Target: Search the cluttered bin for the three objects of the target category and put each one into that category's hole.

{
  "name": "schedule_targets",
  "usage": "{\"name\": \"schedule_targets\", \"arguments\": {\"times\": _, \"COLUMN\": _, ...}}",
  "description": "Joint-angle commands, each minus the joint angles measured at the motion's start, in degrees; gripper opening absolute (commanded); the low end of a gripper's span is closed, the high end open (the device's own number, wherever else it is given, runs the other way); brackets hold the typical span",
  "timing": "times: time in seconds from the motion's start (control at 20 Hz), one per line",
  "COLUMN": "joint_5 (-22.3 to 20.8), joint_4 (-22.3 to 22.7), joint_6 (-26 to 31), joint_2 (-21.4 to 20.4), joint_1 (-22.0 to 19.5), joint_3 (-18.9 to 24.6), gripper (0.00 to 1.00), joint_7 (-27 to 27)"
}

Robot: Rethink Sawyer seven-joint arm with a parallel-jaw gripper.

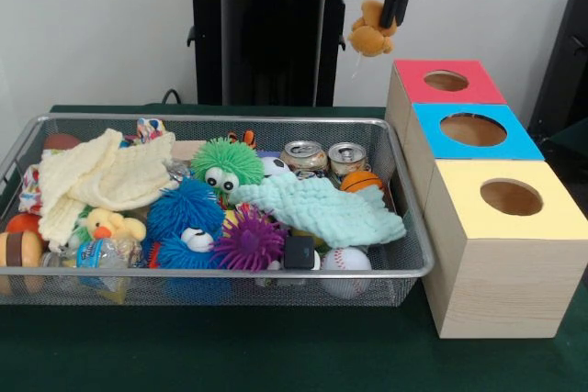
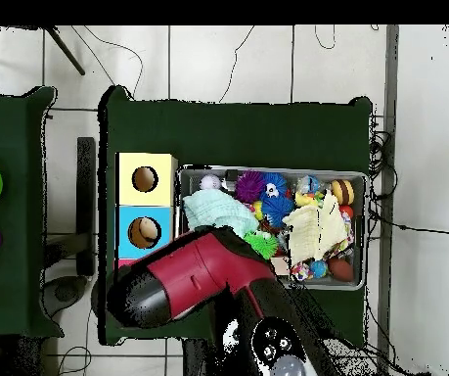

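A yellow duck (image 1: 110, 224) lies in the bin (image 1: 230, 274) near its front. Farther back, the gripper (image 1: 397, 5) pinches an orange plush animal (image 1: 372, 28), hanging in the air just beside the red-faced box.

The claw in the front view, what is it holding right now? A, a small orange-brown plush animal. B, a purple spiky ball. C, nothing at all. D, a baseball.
A: the claw is shut on a small orange-brown plush animal, hanging in the air above and just beside the red-faced box, not yet over its hole.
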Motion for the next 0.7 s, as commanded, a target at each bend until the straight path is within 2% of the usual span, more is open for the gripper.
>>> {"name": "schedule_targets", "arguments": {"times": 0.05, "joint_5": 1.72, "joint_4": 5.54, "joint_6": -2.41, "joint_2": -1.34, "joint_1": 1.01, "joint_3": -3.02, "gripper": 0.0, "joint_7": 6.37}}
{"name": "schedule_targets", "arguments": {"times": 0.7, "joint_5": 4.07, "joint_4": 8.57, "joint_6": -6.61, "joint_2": -2.48, "joint_1": 5.96, "joint_3": -7.08, "gripper": 0.0, "joint_7": 10.99}}
